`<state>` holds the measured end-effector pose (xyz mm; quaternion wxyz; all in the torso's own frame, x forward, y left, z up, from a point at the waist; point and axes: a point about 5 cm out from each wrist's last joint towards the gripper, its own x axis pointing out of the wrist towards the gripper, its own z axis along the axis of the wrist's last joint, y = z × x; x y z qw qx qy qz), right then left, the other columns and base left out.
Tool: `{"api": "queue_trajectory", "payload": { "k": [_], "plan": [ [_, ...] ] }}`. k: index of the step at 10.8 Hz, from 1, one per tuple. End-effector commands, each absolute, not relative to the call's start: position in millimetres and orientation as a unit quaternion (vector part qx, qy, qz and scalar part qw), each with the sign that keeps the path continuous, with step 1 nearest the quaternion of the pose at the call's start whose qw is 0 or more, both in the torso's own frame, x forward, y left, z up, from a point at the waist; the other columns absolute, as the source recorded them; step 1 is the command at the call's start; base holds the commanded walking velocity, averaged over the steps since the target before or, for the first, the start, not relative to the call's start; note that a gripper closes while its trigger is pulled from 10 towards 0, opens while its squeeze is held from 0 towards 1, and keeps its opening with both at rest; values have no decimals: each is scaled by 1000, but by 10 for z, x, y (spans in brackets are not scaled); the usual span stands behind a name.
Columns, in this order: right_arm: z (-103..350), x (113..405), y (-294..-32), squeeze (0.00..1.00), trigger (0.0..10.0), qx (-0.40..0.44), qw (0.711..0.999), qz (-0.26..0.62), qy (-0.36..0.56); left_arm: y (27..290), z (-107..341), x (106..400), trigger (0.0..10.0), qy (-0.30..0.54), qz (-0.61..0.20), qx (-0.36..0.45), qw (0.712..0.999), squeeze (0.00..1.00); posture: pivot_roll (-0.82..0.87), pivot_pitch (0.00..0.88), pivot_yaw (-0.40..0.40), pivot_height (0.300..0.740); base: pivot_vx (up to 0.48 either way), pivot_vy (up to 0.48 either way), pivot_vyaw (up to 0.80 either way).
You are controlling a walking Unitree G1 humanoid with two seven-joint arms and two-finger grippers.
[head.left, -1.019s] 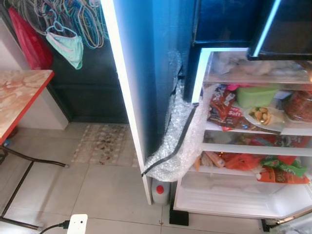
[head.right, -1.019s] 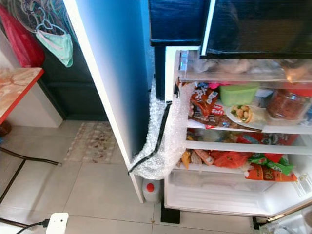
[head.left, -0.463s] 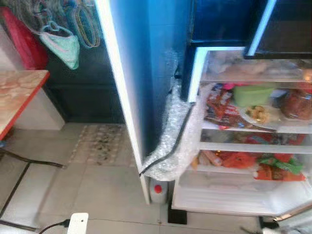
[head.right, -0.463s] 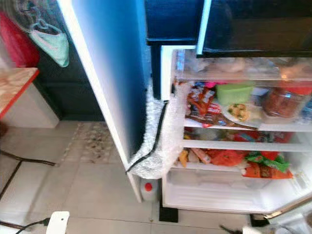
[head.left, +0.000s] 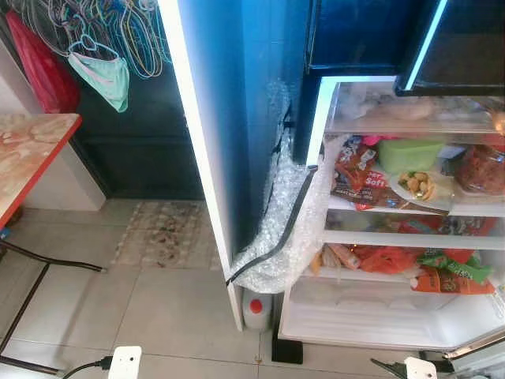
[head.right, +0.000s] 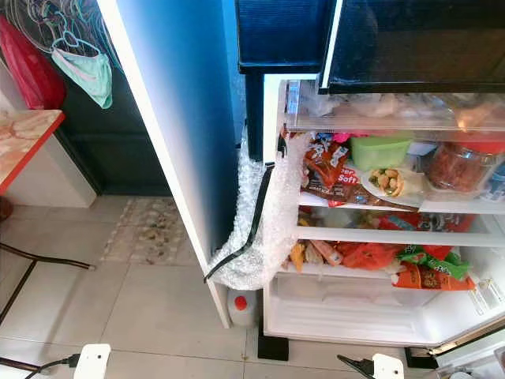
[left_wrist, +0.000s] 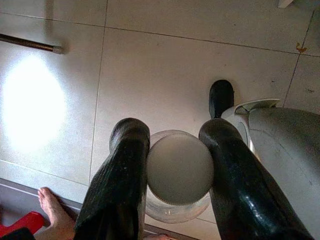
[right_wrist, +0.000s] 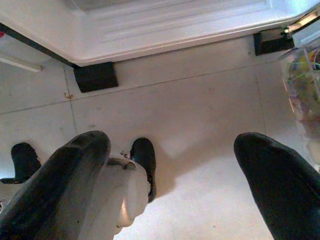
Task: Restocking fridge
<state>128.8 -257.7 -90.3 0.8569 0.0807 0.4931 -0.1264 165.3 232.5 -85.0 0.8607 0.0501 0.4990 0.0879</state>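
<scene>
My left gripper (left_wrist: 172, 175) clamps a clear jar with a grey lid (left_wrist: 180, 169), low over the floor. Right gripper (right_wrist: 172, 185) spread wide, empty. Fridge (head.left: 394, 316) open ahead. Carry step; next, lift jar to a shelf (head.left: 410, 237).

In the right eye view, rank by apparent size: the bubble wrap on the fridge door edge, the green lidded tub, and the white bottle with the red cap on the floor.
1. bubble wrap, largest by far.
2. green tub.
3. white bottle, smallest, though partly hidden behind the door, so its rank against the tub is unsure.
</scene>
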Motion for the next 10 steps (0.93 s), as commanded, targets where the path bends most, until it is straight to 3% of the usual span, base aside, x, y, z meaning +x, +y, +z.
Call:
{"api": "queue_trajectory", "payload": {
  "k": [1, 3, 5, 6, 10],
  "plan": [
    [-923, 1209, -2606, 0, 10000, 69, 849, -134, 506, 2374, -865, 1588, 10000, 507, 85, 62, 855, 0, -27, 47, 59, 740, 0, -244, 0],
    [-918, 1102, -2737, 0, 10000, 51, 837, -176, 516, 2373, -865, 1589, 10000, 507, 81, 65, 855, 0, -30, 40, 62, 740, 0, -240, 0],
    [-917, 1036, -2794, 0, 10000, 42, 829, -183, 527, 2370, -865, 1589, 10000, 507, 79, 67, 856, 0, -31, 33, 62, 740, 0, -244, -703],
    [-915, 1038, -2794, 0, 10000, 48, 831, -181, 524, 2369, -866, 1589, 10000, 507, 79, 67, 856, 0, -32, 33, 61, 740, 0, -244, -669],
    [-942, 1127, -2650, 0, 10000, 46, 835, -170, 521, 2378, -866, 1582, 10000, 508, 80, 66, 855, 0, -29, 50, 61, 740, 0, -245, 0]
  ]
}}
